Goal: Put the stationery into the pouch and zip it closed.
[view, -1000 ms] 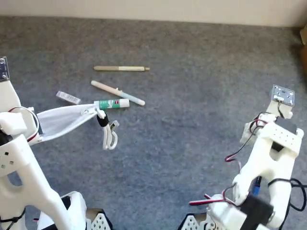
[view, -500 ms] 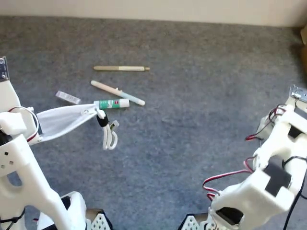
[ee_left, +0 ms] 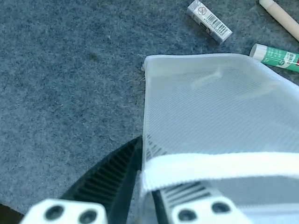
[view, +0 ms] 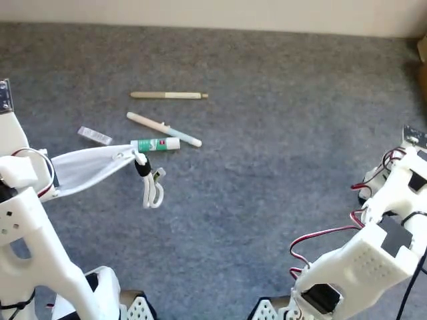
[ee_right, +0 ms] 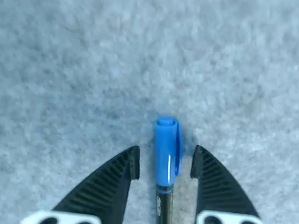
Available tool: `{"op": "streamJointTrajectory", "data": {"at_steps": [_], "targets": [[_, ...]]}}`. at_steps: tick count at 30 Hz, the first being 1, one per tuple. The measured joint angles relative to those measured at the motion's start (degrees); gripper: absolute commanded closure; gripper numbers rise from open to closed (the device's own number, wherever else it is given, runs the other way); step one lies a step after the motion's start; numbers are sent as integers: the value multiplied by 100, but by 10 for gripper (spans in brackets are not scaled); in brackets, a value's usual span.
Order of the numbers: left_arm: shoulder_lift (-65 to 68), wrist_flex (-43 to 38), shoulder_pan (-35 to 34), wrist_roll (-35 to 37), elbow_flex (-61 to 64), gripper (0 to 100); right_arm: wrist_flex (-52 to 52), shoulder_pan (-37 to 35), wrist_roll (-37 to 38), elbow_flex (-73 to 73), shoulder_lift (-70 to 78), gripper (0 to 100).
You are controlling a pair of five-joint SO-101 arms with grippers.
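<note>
My left gripper is shut on one end of the white mesh pouch, which stretches out over the grey carpet. Its white zipper strap runs along the near side. Past the pouch lie a green glue stick, a cream and blue pen, a beige pen and a small eraser. My right gripper is open, low over the carpet, with a blue marker lying between its fingers. Neither finger touches the marker.
The right arm is folded at the near right edge of the carpet. A pale wall strip runs along the far side. Bare carpet lies between the two arms.
The right arm has swung toward the right edge and lowered. The left arm, pouch and stationery have not moved.
</note>
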Motion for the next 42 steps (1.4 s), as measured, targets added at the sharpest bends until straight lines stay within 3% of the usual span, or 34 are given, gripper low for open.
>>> {"op": "streamJointTrajectory", "data": {"at_steps": [9, 15, 32, 35, 42], "targets": [[0, 0, 0, 0, 0, 992, 105, -9, 132, 0, 0, 839], [0, 0, 0, 0, 0, 992, 105, -9, 141, 0, 0, 930], [0, 0, 0, 0, 0, 992, 193, -26, 176, -624, 923, 947], [0, 0, 0, 0, 0, 992, 352, -26, 466, -703, 958, 996], [0, 0, 0, 0, 0, 990, 932, -18, 879, -1178, 1002, 993]]}}
